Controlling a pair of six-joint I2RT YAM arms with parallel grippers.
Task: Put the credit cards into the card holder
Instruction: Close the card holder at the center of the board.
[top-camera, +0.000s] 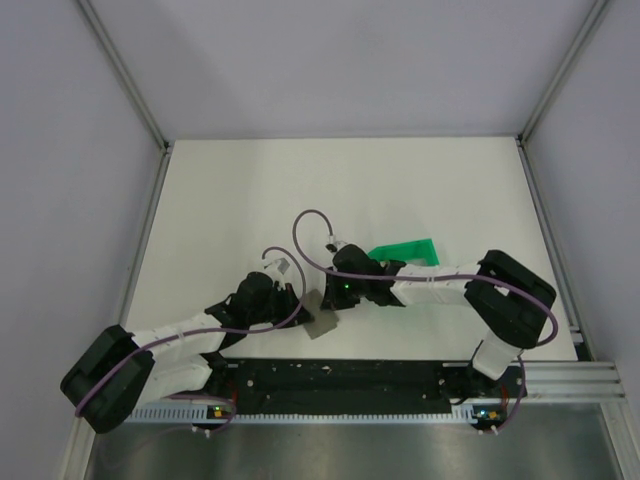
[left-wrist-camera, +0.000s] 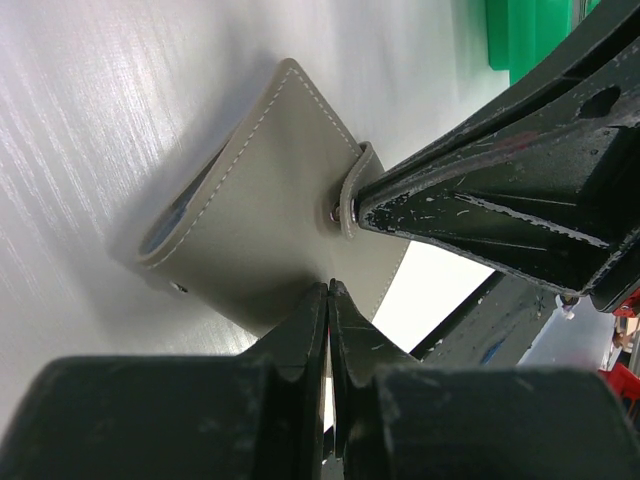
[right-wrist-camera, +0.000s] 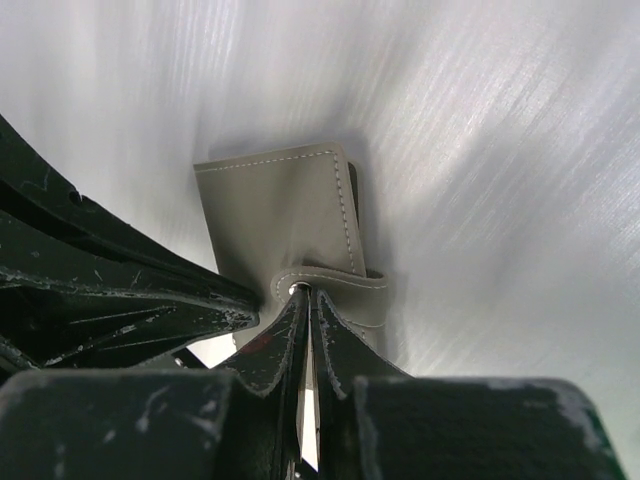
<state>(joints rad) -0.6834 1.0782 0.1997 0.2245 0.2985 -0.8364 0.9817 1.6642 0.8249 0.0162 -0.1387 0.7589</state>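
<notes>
Table (top-camera: 250, 200): white, matte surface. Both arms reach in from its near edge and meet just ahead of the bases.

Green plastic frame (top-camera: 405, 250): lies behind the right forearm, well apart from both sets of fingertips. Its surface is too small in view to read.

Card holder (left-wrist-camera: 270, 200): grey-beige, leather-like sleeve with white stitching along its edges and a plain outer face. It sits directly between the two grippers, touching both. A strip of blue shows inside its open end (left-wrist-camera: 175, 215), on the side away from the left fingertips. Whether the holder rests flat on the table or is raised off it cannot be told.

Left gripper (left-wrist-camera: 328, 300): jaws pressed together, pinching the holder's near edge.

Right gripper (right-wrist-camera: 305, 300): jaws pressed together, tips pinching the closure tab. In the left wrist view its fingers come in from the right and meet the holder's side.

Closure tab (right-wrist-camera: 330, 280): a short stitched strap that wraps round the holder's edge at the right fingertips.

Snap (right-wrist-camera: 296, 289): a small metal stud on the tab, right at the right fingertips.
</notes>
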